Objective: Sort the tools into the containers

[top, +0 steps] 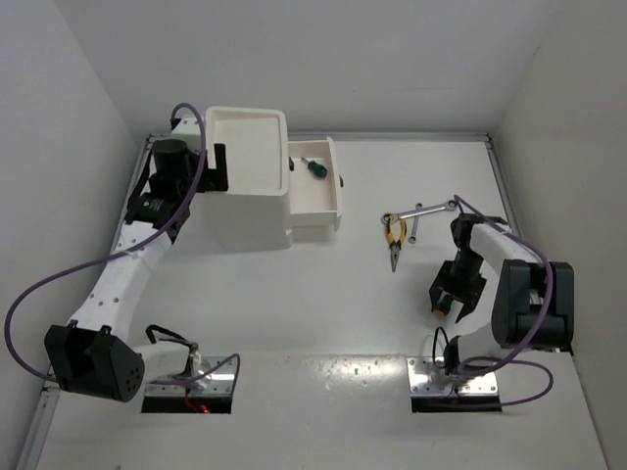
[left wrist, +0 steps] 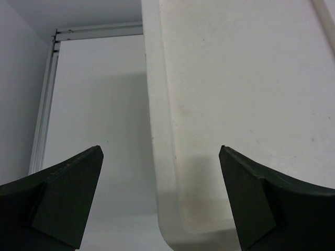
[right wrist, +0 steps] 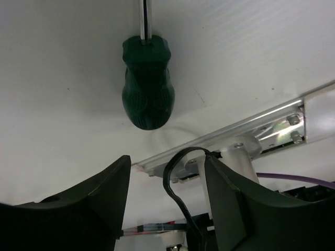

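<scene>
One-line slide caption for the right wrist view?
Right gripper open, a green-handled screwdriver lying on the table just beyond its fingers.

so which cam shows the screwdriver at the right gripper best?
Right wrist: the green-handled screwdriver lies close on the table, handle and shaft clear. Top external shows only an orange speck, likely its end, at the right gripper. Left wrist shows none of it.

Robot lab cell: white walls (top: 323, 59) enclose a white table (top: 323, 304).
</scene>
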